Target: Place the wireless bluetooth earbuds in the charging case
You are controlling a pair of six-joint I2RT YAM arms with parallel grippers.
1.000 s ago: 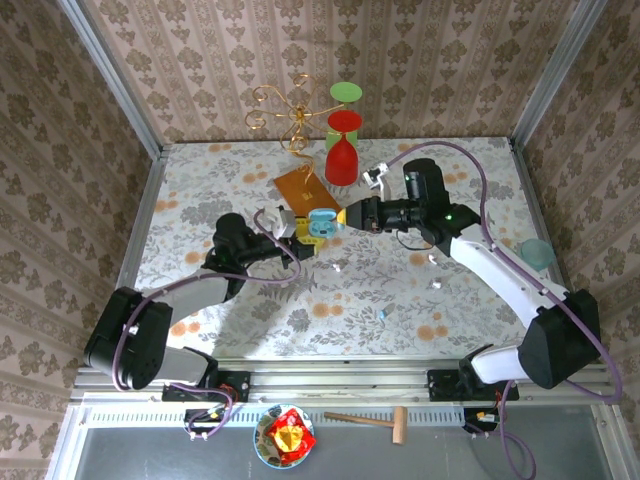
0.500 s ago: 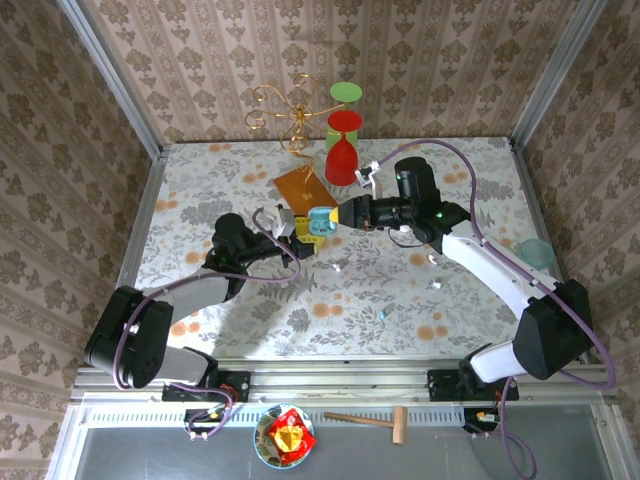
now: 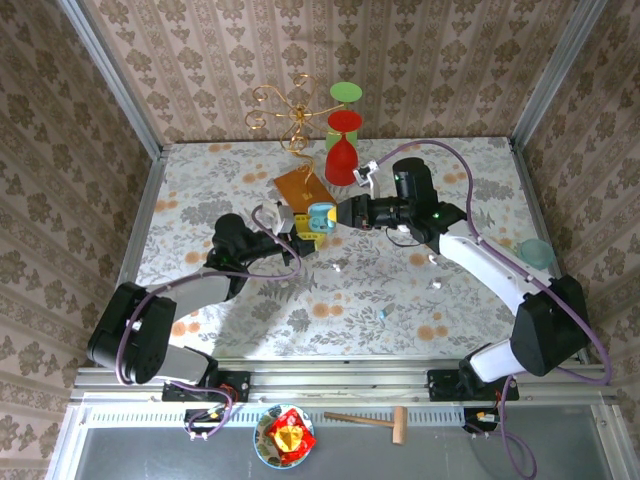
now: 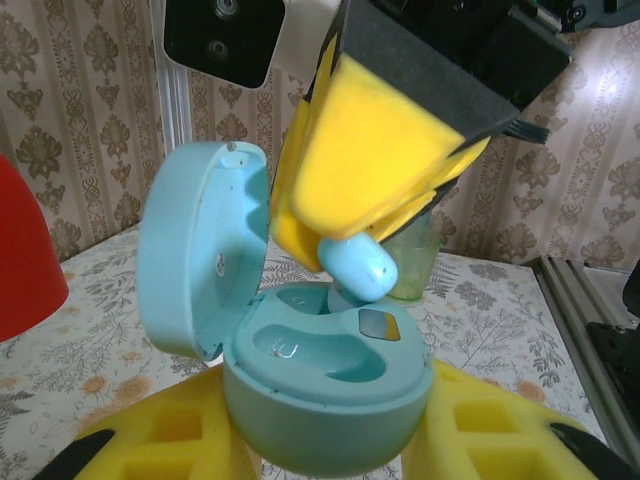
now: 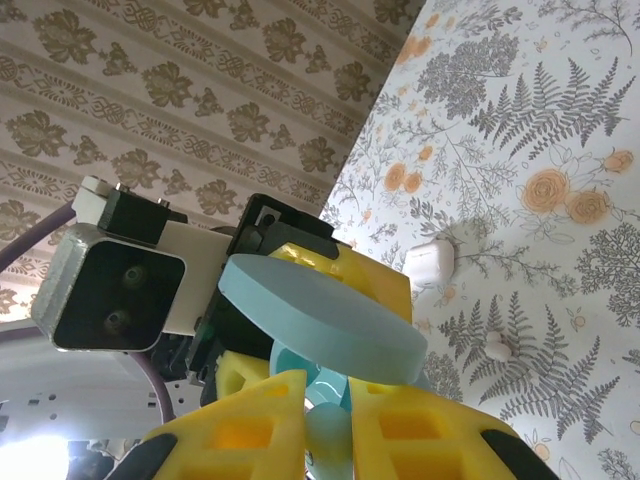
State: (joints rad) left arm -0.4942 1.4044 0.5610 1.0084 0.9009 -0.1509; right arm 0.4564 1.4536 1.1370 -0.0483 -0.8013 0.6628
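Overhead, nearest first: a bowl (image 3: 284,438) of red and yellow wrappers and a small wooden mallet (image 3: 372,419) lie outside the rail at 6 o'clock. On the floral table (image 3: 200,180) a loose blue earbud (image 3: 383,314) lies at 5 o'clock from table centre and a white earbud (image 3: 437,284) at 4 o'clock. A second white piece (image 3: 337,267) sits just by centre, too small to identify. Just past centre, toward 12 o'clock, the two arms meet. The left gripper (image 3: 303,230), reaching in from 8 o'clock, is closed on the light blue charging case (image 3: 320,217). Its wrist view has the case (image 4: 322,400) seated upright between the yellow pads (image 4: 150,440), with the lid (image 4: 195,262) swung open at 9 o'clock. The right gripper (image 3: 338,215) comes in from 3 o'clock, nearly closed, pinching a light blue earbud (image 4: 358,268) between its own yellow pads (image 4: 370,150). The earbud hangs directly over the case's open top, its lower end at the right-hand well. Whether it is seated cannot be told. From the right wrist, the same earbud (image 5: 328,440) shows between the fingers (image 5: 240,430), under the open lid (image 5: 320,320). Farther back, around 12 o'clock: a brown card (image 3: 300,185), a red goblet (image 3: 342,160), a gold wire stand (image 3: 285,105) and a green cup (image 3: 347,93).
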